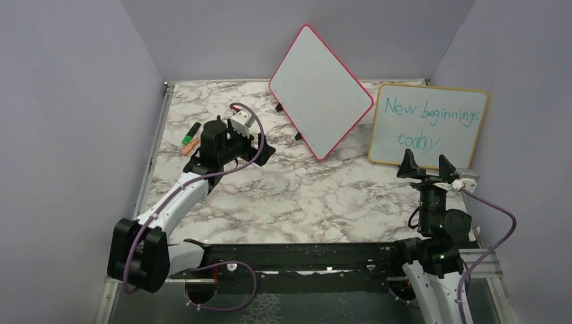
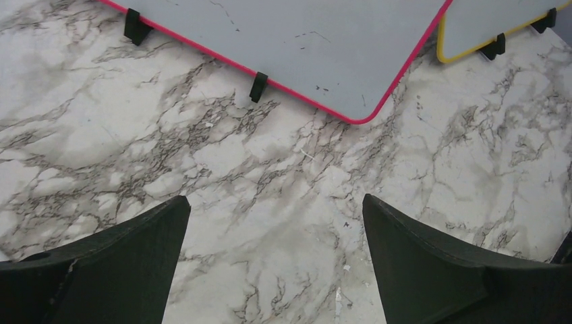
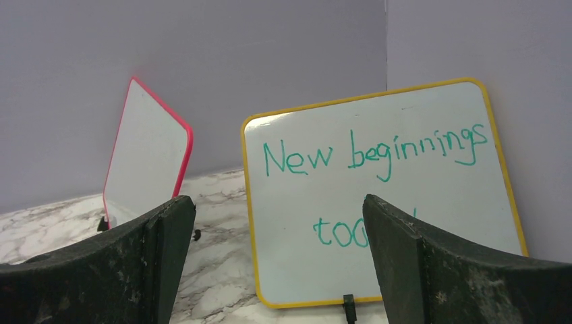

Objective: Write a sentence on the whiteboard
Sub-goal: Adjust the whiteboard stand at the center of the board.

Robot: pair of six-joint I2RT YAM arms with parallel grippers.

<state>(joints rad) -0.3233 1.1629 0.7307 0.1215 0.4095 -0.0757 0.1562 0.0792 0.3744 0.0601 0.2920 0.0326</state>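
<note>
The whiteboard (image 1: pixel 320 91), red-framed, stands tilted on black feet at the back of the marble table, and its face is blank. No sentence shows on it. My left gripper (image 1: pixel 262 145) hovers open over bare marble just left of and in front of it. The left wrist view shows the whiteboard's lower edge (image 2: pixel 290 40) beyond the empty left gripper (image 2: pixel 276 202). My right gripper (image 1: pixel 426 165) is open near the right front, facing the other board. In the right wrist view the whiteboard (image 3: pixel 145 158) stands far left, past the empty right gripper (image 3: pixel 278 202).
A yellow-framed board (image 1: pixel 428 126) with teal writing "New beginnings today" stands at the right wall, also the yellow-framed board (image 3: pixel 378 196) close before my right gripper. A green marker (image 1: pixel 191 131) and an orange marker (image 1: pixel 189 148) lie at the table's left edge. Grey walls enclose three sides.
</note>
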